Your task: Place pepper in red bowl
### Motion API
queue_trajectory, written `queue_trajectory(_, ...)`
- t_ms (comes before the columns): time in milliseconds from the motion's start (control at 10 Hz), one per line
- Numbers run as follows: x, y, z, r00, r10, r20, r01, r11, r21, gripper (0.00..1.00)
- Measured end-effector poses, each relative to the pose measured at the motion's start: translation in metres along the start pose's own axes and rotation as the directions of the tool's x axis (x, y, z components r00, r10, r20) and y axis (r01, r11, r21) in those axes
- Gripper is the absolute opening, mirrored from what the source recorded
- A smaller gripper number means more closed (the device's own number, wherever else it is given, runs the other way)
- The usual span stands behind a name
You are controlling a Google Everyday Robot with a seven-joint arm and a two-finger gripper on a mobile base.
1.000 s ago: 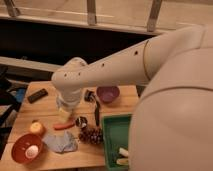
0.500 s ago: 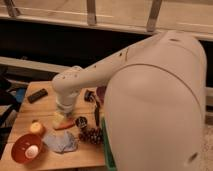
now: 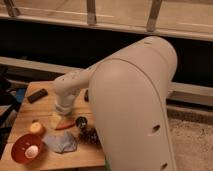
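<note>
**Gripper low beside the pepper; bowl waits at the near left corner**

The robot's bulky white plastic-shelled arm [image 3: 135, 100] fills the right of the camera view. Its forearm reaches left and bends down at the wrist over the pale wooden table [image 3: 45, 110]. That downward reach suits a pick from above, since the target lies flat on the wood.

The round, shallow red bowl [image 3: 19, 145] sits at the table's near left corner with a small white egg-like object [image 3: 32, 151] inside. It is open from above, so I judge a drop into it would be easy.

A crumpled blue-grey cloth [image 3: 62, 142] lies between the bowl and the arm. A round yellow-orange fruit [image 3: 36, 127] stands just above the bowl.

The gripper [image 3: 59, 118] hangs low under the wrist, just beside the target. It is open.

The slim, tapered red-orange pepper [image 3: 65, 125] lies on the table just right of and below the gripper, near the cloth's upper edge and apart from the bowl. Its long axis runs roughly left to right, rising slightly toward the right. Which end bears the stem cannot be made out.
</note>
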Motion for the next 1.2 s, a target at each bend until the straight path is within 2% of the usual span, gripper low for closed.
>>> queue_trajectory(500, 0.001, -0.002, 0.003, 1.000, 0.011, 0.000, -0.011, 1.000, -0.008, 0.80)
queue_trajectory(800, 0.004, -0.004, 0.027, 1.000, 0.013, -0.016, -0.014, 0.999, -0.042, 0.80)
queue_trajectory(1200, 0.016, -0.013, 0.025, 0.999, 0.048, -0.026, -0.048, 0.998, -0.032, 0.80)
